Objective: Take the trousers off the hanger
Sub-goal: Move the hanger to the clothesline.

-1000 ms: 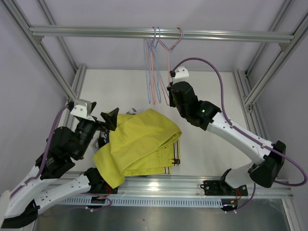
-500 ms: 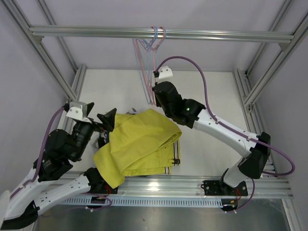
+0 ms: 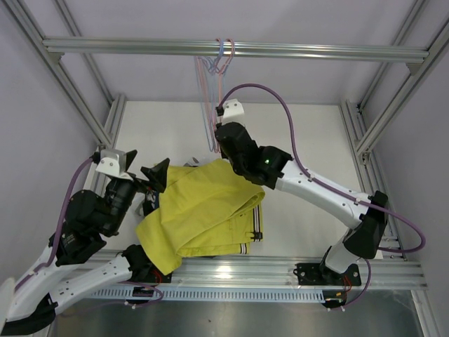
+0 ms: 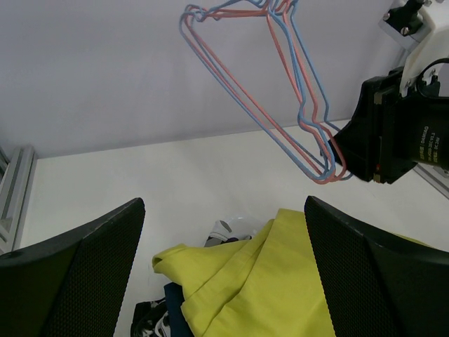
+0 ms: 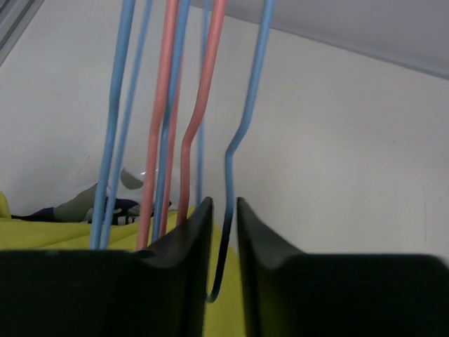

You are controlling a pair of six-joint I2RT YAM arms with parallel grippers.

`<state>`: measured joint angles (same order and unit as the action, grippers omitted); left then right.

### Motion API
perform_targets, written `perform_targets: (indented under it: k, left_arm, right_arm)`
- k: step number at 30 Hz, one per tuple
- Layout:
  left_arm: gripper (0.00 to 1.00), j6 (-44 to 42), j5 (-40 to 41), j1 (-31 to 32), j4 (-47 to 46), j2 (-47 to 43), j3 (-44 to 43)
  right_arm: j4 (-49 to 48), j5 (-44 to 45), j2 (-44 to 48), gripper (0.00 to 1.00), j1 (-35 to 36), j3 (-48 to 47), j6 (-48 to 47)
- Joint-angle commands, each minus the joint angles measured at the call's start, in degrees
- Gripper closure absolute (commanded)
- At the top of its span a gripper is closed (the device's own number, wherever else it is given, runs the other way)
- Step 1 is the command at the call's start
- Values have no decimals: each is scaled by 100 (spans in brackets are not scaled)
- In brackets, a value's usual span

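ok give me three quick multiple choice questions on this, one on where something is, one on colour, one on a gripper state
1. Where are the mustard trousers?
A draped over a hanger
B lying on the table
C held up in the air

2. What colours are the hangers?
A green and black
B all white
C blue and pink

3. What is the right gripper doing?
A opening around a blue hanger wire
B wide open and empty
C shut on the trousers

Answers: 1 B, they lie spread on the table; 2 C, only blue and pink wires show; 3 A, the right wrist view shows the wire loose between its fingers.
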<state>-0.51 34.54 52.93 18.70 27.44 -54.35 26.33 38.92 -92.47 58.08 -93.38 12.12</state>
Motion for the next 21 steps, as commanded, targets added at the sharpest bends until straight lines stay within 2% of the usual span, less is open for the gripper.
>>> perform_targets:
  k: [1,6,7,11,12,16,21]
  left_arm:
    - [1,-89,0,16,-191,-55,56]
    - [1,-107,8,7,-244,-72,108]
    - [1,-107,17,16,-261,-72,117]
    - [1,-133,43,7,-288,-46,144]
    - [1,-133,35,16,-297,-37,152]
    - [1,-98,-61,16,-270,7,153]
    - [0,155,-439,7,-68,-318,117]
  right_arm:
    - [329,37,62,68,159,-171,45]
    - [584,221,299,61,194,-110,115]
    - [636,248,395,55,212,-92,141]
    - [856,450,773,42,370,240,220]
    - [883,476,878,36,414,337,247]
    - [1023,450,1528,23,625,891,519]
    - [1436,502,2415,17,1178,1550,1055]
